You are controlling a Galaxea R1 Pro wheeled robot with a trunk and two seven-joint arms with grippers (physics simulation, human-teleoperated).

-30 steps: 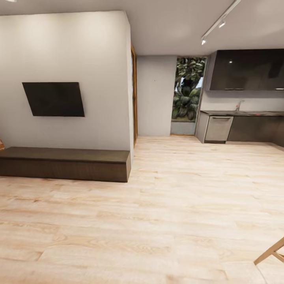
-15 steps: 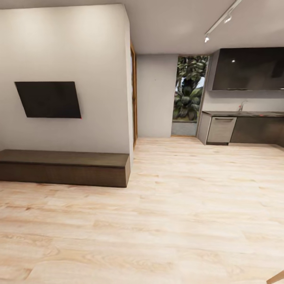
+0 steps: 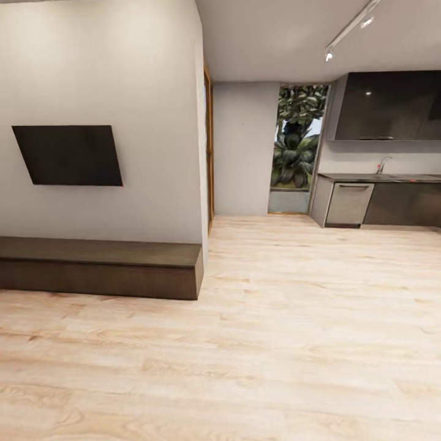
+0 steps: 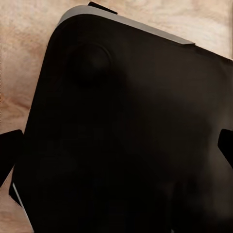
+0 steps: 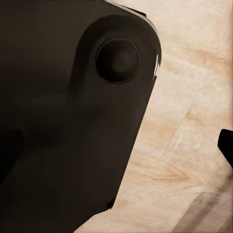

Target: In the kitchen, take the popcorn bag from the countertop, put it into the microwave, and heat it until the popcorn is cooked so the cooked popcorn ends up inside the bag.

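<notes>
- Pale wood floor (image 3: 294,343) leads to the dark-cabinet kitchen (image 3: 386,184) at two o'clock.
- Judging by the task, the popcorn bag should be light and crushable; pinch its rolled rim.
- Whether either gripper is spread or pressed together, I cannot tell.

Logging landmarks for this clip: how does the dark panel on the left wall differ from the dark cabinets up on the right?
The wall panel is a flat, matte black slab hung alone at mid-height on the pale wall above a low bench. The upper cabinets are glossy, catching spots of light, sit higher under the ceiling, and hang over the countertop. The panel is nearer; the cabinets lie across the wood floor. Both are dark and wall-mounted.
</notes>
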